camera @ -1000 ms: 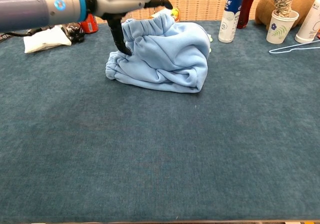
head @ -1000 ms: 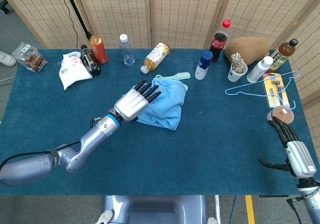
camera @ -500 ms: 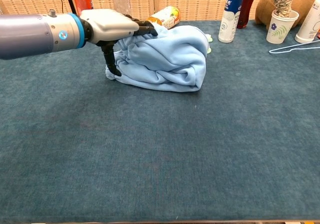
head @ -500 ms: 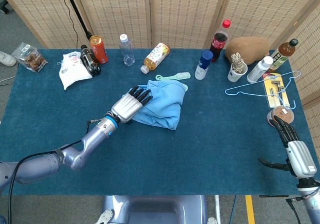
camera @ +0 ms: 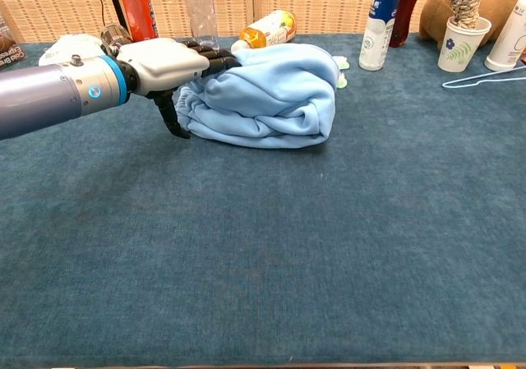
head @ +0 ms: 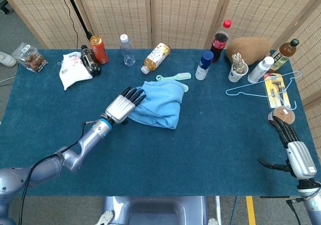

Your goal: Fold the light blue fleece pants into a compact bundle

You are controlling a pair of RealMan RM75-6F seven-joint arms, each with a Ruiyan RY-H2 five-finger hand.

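Head view: the left hand (head: 120, 103), fingers spread and holding nothing, has slid back to the nine o'clock edge of the pants (head: 159, 103), which lie bundled mid-tabletop (head: 210, 135). The right hand (head: 292, 142) idles at four o'clock, fingers loose, empty.

Chest view: left hand (camera: 168, 61) no longer presses the top; the pants (camera: 267, 94) sit lower, tidier. Folding looks about done.

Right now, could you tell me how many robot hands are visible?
2. The left hand touches the light blue fleece pants' left edge; the right hand is at the table's right edge.
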